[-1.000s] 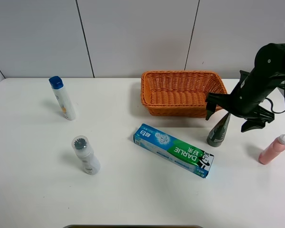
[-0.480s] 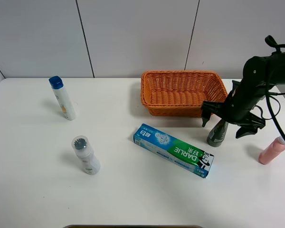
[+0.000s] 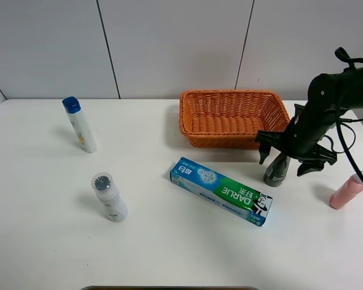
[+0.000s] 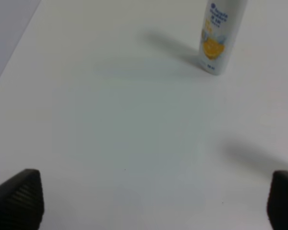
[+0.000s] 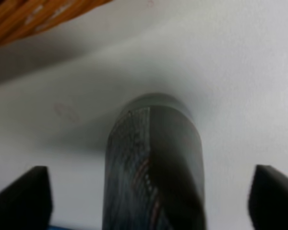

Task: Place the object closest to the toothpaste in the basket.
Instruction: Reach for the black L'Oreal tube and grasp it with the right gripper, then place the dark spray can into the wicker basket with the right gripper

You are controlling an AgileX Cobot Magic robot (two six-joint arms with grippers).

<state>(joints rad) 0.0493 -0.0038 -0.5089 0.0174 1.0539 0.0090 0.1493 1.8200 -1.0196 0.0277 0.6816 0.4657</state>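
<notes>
The toothpaste (image 3: 221, 190) is a blue-green box lying flat in the middle of the white table. Closest to it stands a dark grey tube (image 3: 276, 173), upright just off the box's right end. My right gripper (image 3: 282, 162) has come down around this tube, one finger on each side, open and with gaps to the tube. In the right wrist view the tube (image 5: 153, 163) rises between the two fingertips (image 5: 21, 196). The orange wicker basket (image 3: 230, 93) sits just behind the tube. My left gripper (image 4: 153, 199) is open over bare table.
A white bottle with a blue cap (image 3: 80, 124) stands at the far left and also shows in the left wrist view (image 4: 220, 36). A white bottle with a grey cap (image 3: 109, 197) is at front left. A pink bottle (image 3: 346, 192) leans at the right edge.
My right gripper has dropped until its fingers straddle the dark tube, and the fingers have narrowed a little. Nothing else has moved.
</notes>
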